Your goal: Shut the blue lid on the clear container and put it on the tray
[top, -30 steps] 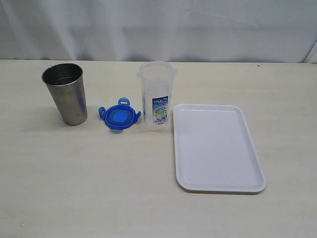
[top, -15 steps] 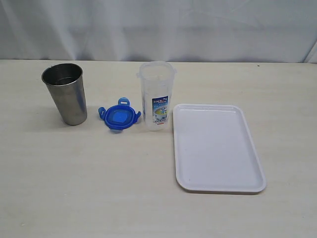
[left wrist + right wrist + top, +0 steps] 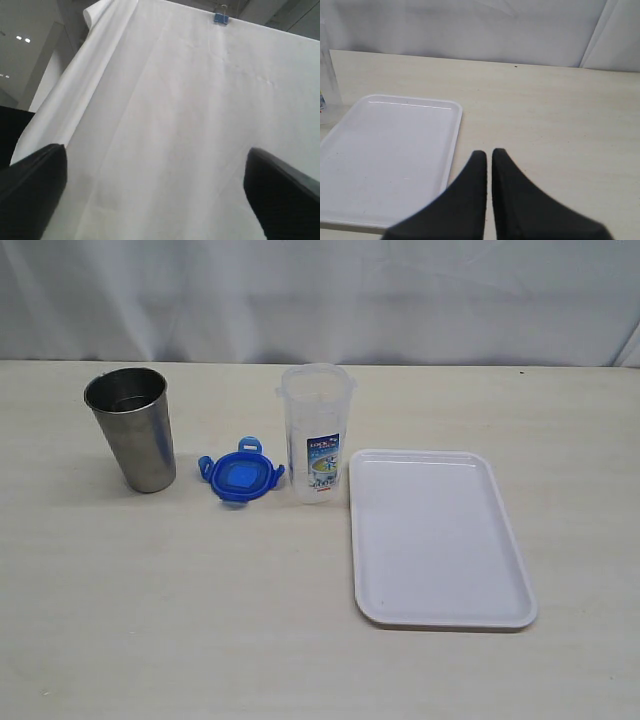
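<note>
The tall transparent plastic cylindrical container with a blue-and-white label [image 3: 315, 430] stands upright and uncovered on the pale wood-grain bench [image 3: 200, 630]. The small round blue plastic lid with snap flaps [image 3: 240, 477] lies flat on the bench just beside the container, on its left in the exterior view. Beyond the lid on that side, well apart from the container, stands a tapered steel cup [image 3: 130, 430]. The flat rectangular white plastic tray [image 3: 440, 540] lies just beside the container on its other side, with nothing on it. Neither arm reaches into the exterior view. The left pincer [image 3: 155, 200] is tilted upward toward a white hanging cloth [image 3: 175, 100] held by a blue clip [image 3: 221, 18]; its dark fingers stand wide apart, holding nothing. The right pincer [image 3: 488, 152] hovers well above the bench, on the far side of the tray from the container, aimed along the bench, its two fingers pressed nearly together with nothing between them.
</note>
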Robot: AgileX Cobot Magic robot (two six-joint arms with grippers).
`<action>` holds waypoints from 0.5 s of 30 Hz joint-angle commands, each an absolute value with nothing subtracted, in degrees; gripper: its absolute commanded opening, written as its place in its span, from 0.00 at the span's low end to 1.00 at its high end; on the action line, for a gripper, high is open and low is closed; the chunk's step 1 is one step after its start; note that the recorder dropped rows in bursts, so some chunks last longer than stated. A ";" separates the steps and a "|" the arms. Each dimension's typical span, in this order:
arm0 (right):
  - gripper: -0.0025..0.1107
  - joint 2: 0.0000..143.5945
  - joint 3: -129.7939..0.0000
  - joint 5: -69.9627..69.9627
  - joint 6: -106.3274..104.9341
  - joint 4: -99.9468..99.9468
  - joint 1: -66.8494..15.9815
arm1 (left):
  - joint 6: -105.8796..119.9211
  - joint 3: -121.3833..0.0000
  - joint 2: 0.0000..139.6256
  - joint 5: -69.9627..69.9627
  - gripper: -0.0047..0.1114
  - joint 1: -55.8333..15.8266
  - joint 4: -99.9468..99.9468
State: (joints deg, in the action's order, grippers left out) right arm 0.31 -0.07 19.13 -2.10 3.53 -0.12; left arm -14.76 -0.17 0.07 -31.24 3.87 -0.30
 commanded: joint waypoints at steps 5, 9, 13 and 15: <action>0.06 0.00 0.00 19.30 -2.12 3.43 -0.17 | -18.56 -2.08 3.07 -33.34 0.83 3.89 -6.95; 0.06 0.00 0.00 19.30 -2.12 3.43 -0.17 | -21.44 -4.85 12.17 -33.58 0.83 3.89 -10.27; 0.06 0.00 0.00 19.30 -2.12 3.43 -0.17 | -25.44 -5.73 22.52 -37.59 0.83 3.89 -16.35; 0.06 0.00 0.00 19.30 -2.12 3.43 -0.17 | -25.85 -5.73 27.89 -39.85 0.83 3.89 -19.31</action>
State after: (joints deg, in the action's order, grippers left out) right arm 0.31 -0.07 19.13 -2.10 3.53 -0.12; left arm -23.97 -5.40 21.48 -36.80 3.87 -14.84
